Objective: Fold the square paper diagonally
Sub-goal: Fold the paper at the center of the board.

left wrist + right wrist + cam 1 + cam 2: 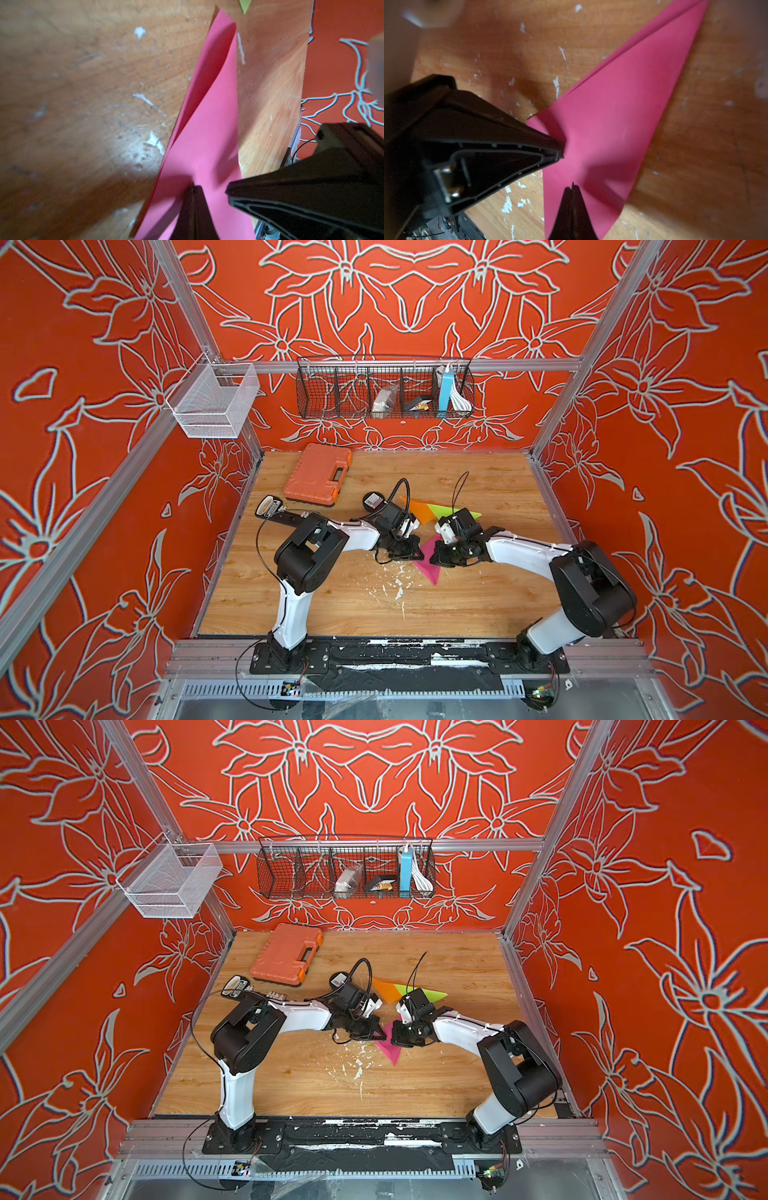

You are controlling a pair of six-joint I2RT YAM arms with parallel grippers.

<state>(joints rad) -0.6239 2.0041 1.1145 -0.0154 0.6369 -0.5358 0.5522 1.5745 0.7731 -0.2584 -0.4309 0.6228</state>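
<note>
Judging from both top views, the fold is made and mainly the creasing seems left. The pink paper (429, 570) lies on the table (332, 605) as a triangle, its wide end under the two sets of fingertips and its sharp point trailing away from them toward the arm bases. The left gripper (419, 556) and the right gripper (434, 559) come in from opposite sides, tips close together, each with its fingers pressed together. Beyond the fingers, an orange triangle (415, 509) and a green triangle (455, 512) lie overlapping, apparently sheets folded the same way.

In the left wrist view, the left gripper (194, 190) shows a closed pair of fingers whose tip sits on the pink paper (209, 128), pink showing on both sides of it. Ahead of the tip the upper layer bows up off the lower one, so the halves are not yet flat. The right gripper (230, 192) noses onto the sheet just beside.

In the right wrist view, the right gripper (572, 187) is likewise closed, tip on the paper, shadows spreading from it. The left gripper's (560, 151) tip meets the sheet in from its side corner. Whether either pair nips a layer or merely presses down I cannot tell. What remains, I judge, is flattening the layers and sharpening the crease.
</note>
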